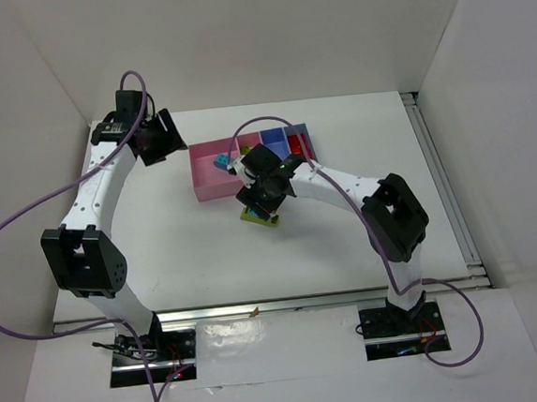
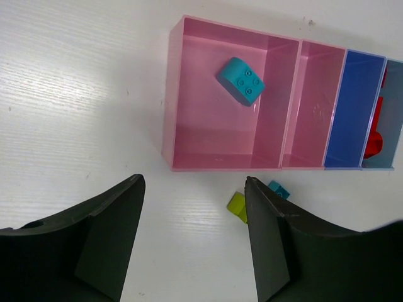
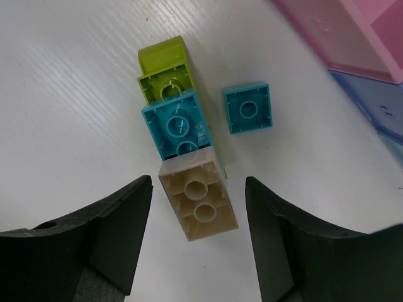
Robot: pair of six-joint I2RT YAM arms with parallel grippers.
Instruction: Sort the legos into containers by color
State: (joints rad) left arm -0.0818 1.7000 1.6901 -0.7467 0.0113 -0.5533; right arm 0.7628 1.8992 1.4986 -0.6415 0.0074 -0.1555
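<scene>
In the right wrist view several legos lie hollow side up in a tight cluster on the white table. A pale beige brick lies between my right gripper's fingers, with a gap on each side. Beyond it are a cyan brick, a yellow-green brick and a square cyan brick. The containers stand in a row. The wide pink one holds a cyan brick; the light blue one holds red bricks. My left gripper hangs open over bare table to the left of the pink bin.
A narrower pink bin and a periwinkle blue bin sit between the wide pink and light blue ones. From above, the right arm reaches across in front of the bins. White walls enclose the table.
</scene>
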